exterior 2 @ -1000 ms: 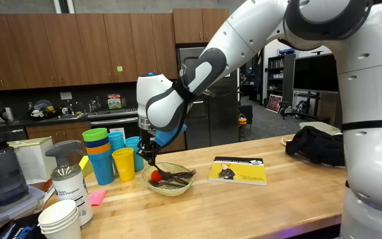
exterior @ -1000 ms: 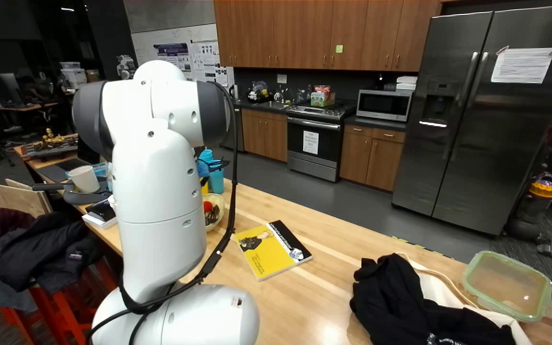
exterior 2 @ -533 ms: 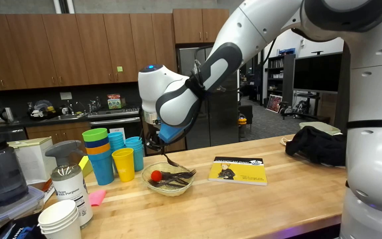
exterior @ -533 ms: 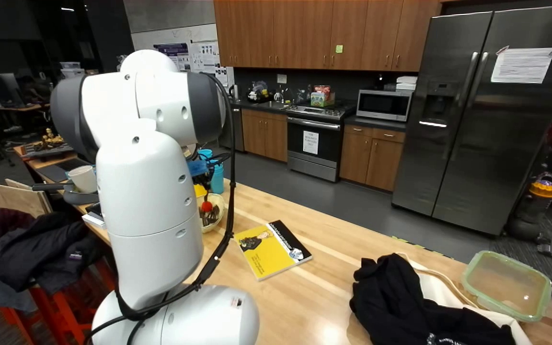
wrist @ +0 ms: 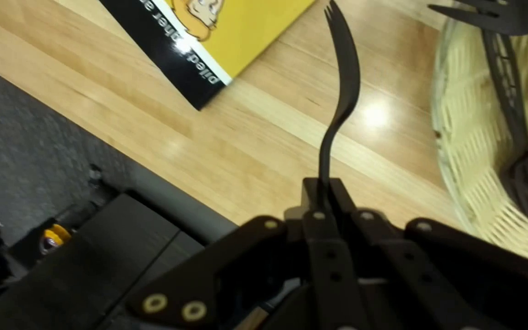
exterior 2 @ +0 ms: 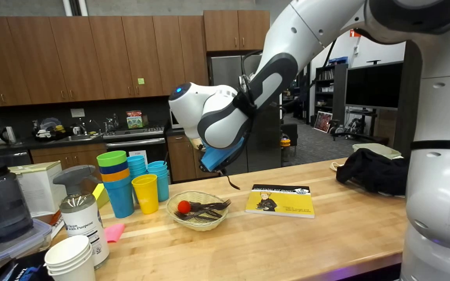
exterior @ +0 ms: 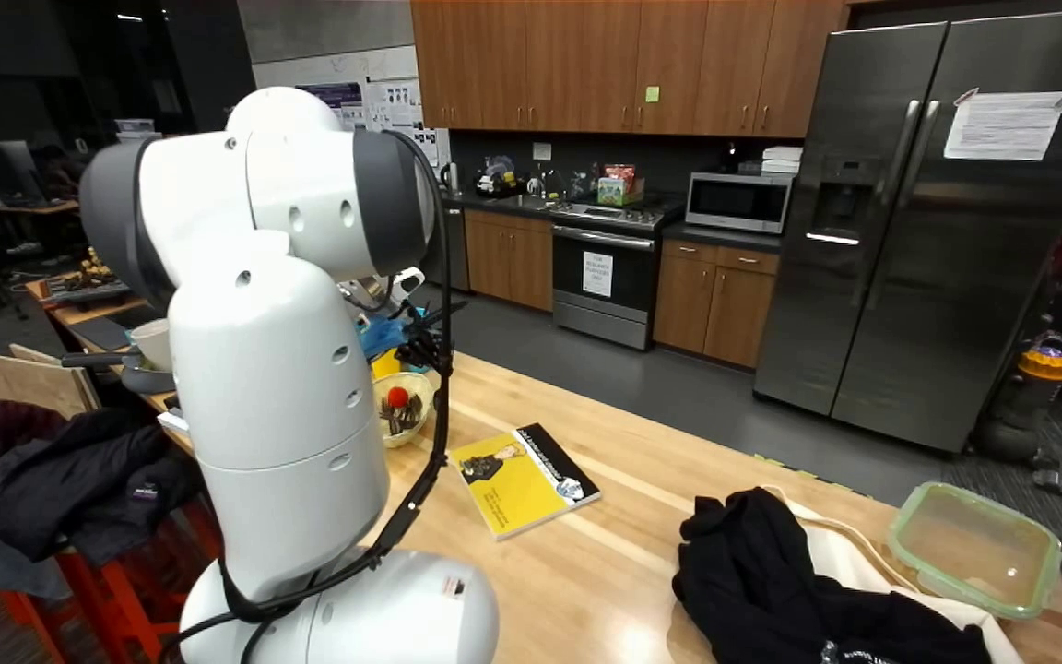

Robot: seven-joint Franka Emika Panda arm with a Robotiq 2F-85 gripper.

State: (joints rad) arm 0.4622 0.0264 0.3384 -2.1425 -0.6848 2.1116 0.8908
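One slim, dark, plastic-looking fork point(wrist: 348, 87) is clamped by its handle in the black two-fingered gripper point(wrist: 324, 189); likely light, stiff, slightly slippery, best held behind the tines

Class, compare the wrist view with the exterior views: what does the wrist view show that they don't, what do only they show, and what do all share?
Only the wrist view clearly shows the tool gripping a black fork by its handle.
Only the exterior views show the yellow cup and black garment.
All share the yellow book, wicker basket and wooden tabletop.
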